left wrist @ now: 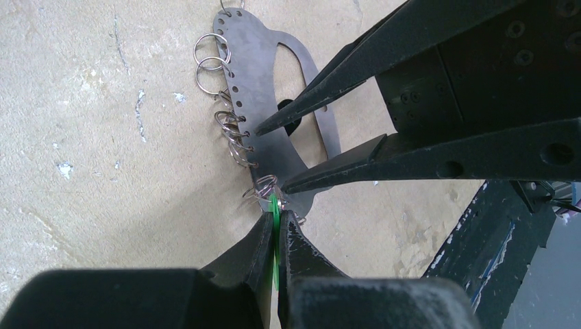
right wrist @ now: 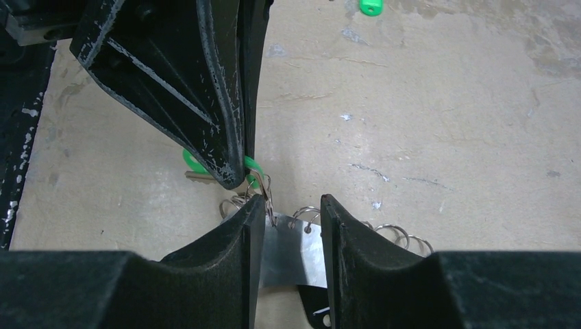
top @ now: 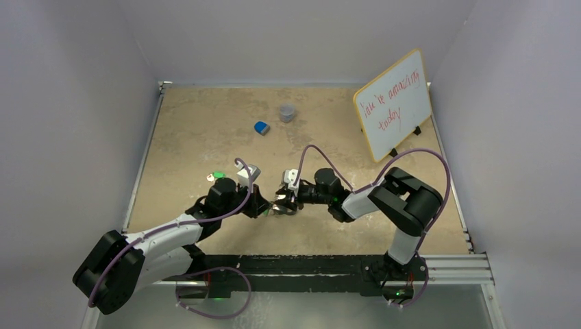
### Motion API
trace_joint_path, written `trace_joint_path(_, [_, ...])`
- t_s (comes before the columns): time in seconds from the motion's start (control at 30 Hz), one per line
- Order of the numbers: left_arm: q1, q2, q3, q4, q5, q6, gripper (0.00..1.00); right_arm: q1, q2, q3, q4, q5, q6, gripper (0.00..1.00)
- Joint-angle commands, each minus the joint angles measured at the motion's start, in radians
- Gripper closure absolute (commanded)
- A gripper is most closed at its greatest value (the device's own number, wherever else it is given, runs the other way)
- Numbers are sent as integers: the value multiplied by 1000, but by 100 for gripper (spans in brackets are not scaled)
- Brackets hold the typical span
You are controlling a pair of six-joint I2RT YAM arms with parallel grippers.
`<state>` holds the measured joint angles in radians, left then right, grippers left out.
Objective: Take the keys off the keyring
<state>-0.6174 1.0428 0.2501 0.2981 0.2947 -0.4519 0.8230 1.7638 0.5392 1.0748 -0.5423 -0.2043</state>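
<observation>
The keyring shows as a flat silver metal plate (left wrist: 253,75) with a row of holes carrying several small split rings (left wrist: 211,63). It lies on the table between both grippers (top: 277,205). My left gripper (left wrist: 277,216) is shut on the green head of a key (left wrist: 275,205) that hangs from a ring at the plate's end. Its head (right wrist: 253,164) and silver blade (right wrist: 199,177) show in the right wrist view. My right gripper (right wrist: 291,205) has its jaws apart over the plate (right wrist: 294,257), tips on or just above it. Another green-headed key (top: 218,175) lies loose on the table.
A blue lump (top: 261,127) and a grey cup (top: 287,112) sit toward the back. A whiteboard (top: 392,104) with red writing stands at the back right. White walls close in the table on three sides. A black tag (right wrist: 315,312) shows under the plate.
</observation>
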Motion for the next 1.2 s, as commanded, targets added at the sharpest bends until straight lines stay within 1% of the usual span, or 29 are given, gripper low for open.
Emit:
trace_joint_path(0.0, [2,-10,2,54,14,2,100,11,14,38,-15,-10,-10,62])
trace_joint_path(0.23, [2,-18,0,53,14,1,100,15,19,43,-27,-2,-14,62])
trace_joint_path(0.4, [2,-21,-2,52,17,1,100,15,25,50,-28,53,5,62])
trace_joint_path(0.53, [2,-24,-3,52,20,-1,100,16,33,58,-28,122,33,65])
trace_joint_path(0.7, [2,-26,-3,53,26,-1,100,16,42,71,-52,198,65,65])
trace_joint_path(0.87, [0,-29,-5,53,26,-1,100,16,47,86,-76,240,79,65])
trace_joint_path(1.0, [1,-32,-5,46,14,-1,100,14,27,66,-75,226,71,65])
trace_joint_path(1.17, [0,-30,-3,44,11,0,100,11,-55,-15,-20,152,-55,64])
